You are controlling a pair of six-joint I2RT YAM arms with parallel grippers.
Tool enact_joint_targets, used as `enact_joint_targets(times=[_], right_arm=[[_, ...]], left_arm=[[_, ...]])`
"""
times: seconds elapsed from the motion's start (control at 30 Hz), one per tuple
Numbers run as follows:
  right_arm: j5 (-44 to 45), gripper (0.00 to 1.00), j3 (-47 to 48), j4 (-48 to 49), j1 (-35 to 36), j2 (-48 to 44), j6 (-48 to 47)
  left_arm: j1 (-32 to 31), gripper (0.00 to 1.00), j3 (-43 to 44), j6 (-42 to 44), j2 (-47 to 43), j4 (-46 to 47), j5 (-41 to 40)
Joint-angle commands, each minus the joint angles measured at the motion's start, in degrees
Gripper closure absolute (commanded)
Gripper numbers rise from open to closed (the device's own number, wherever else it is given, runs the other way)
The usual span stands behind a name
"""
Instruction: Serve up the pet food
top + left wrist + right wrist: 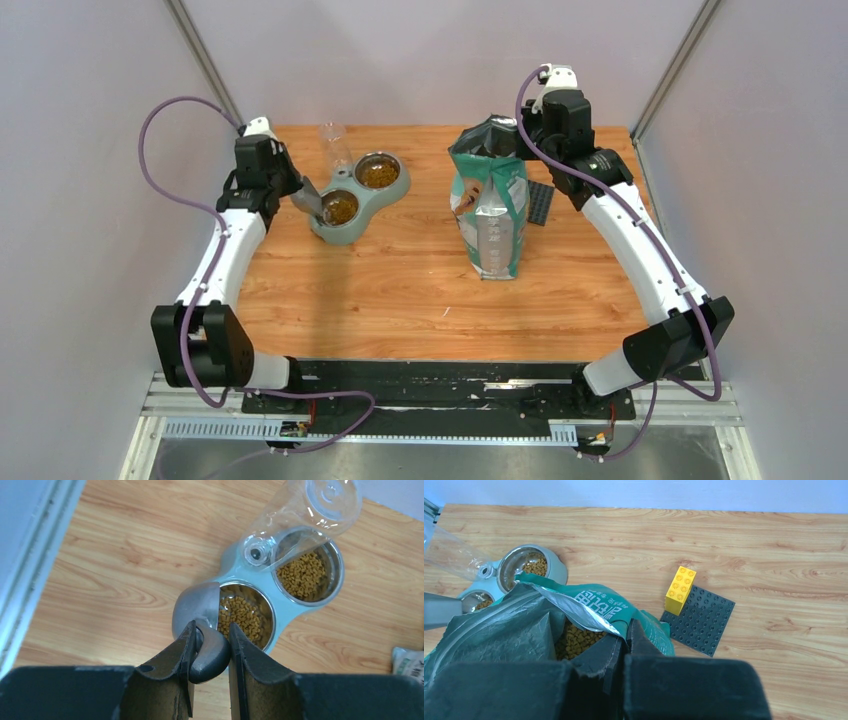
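Note:
Pet food fills the near steel bowl of a pale teal double feeder, and more pet food lies in the far bowl. My left gripper is shut on the handle of a grey metal scoop, which is tipped over the near bowl's left rim. The scoop's inside is hidden. My right gripper is shut on the top rim of the open green-and-white bag, which stands upright with kibble showing inside.
A clear plastic bottle stands upright on the feeder beside its far bowl. A dark studded plate with a yellow brick on it lies just right of the bag. Grey walls close the table's left, right and back sides.

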Motion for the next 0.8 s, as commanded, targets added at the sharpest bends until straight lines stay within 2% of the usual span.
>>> enact_joint_targets(times=[0.0,0.23,0.47,0.53,0.63,0.7,0.77], right_arm=[[3.3,1.0,2.4,4.3,-1.8,0.2,-0.6],[2.4,1.0,2.4,4.3,-2.0,0.5,-0.3],[2.1,1.0,2.3,4.3,-2.0,0.2,-0.2],[1.8,1.0,2.4,4.3,-2.0,0.1,-0.2],[2.1,1.0,2.4,4.3,-2.0,-0.2,-0.5],[2.1,1.0,2.5,4.3,-2.2,-0.3,-0.7],[2.1,1.0,2.4,4.3,-2.4,-0.4,-0.6]], left_arm=[[-0.4,1.0,4.1,6.6,-4.2,3.7,-9.4],[-0.3,1.0,7.1,-3.8,-3.6,-2.4,-19.9],[3.2,1.0,6.1,-18.8,-3.5,-2.5,-20.0],[5.6,1.0,3.2,-26.4,-3.4,-0.6,-19.0],[8.4,1.0,-6.5,-41.7,-4.5,9.2,-21.1],[8.5,1.0,-9.9,-47.7,-3.5,13.1,-23.1],[8.5,1.0,-9.8,-51.5,-0.7,12.3,-23.5]])
